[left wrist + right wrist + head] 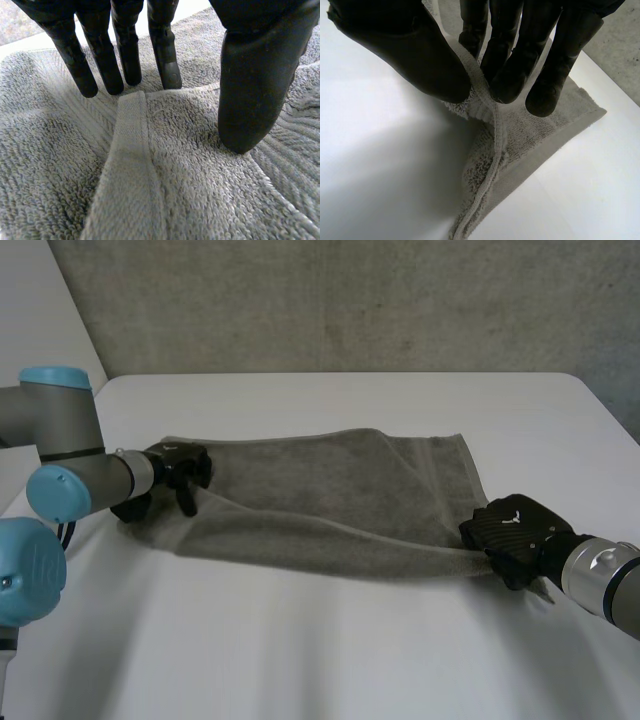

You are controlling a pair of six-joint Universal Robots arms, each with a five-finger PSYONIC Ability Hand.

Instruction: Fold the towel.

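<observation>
A grey towel (pixel 330 500) lies across the white table (pixel 330 660), its near edge folded over the rest. My left hand (pixel 180 468) is at the towel's left end. In the left wrist view its fingers (pixel 125 55) are straight and the thumb stands apart, their tips resting on the towel (pixel 150 175) beside a hemmed corner lying flat between them. My right hand (pixel 515 530) is at the towel's near right corner. In the right wrist view its thumb (pixel 415 55) and fingers pinch the towel's hem (pixel 492 130), and the corner hangs lifted off the table.
A grey wall (pixel 350 300) stands behind the table's far edge. Bare table runs in front of the towel and behind it.
</observation>
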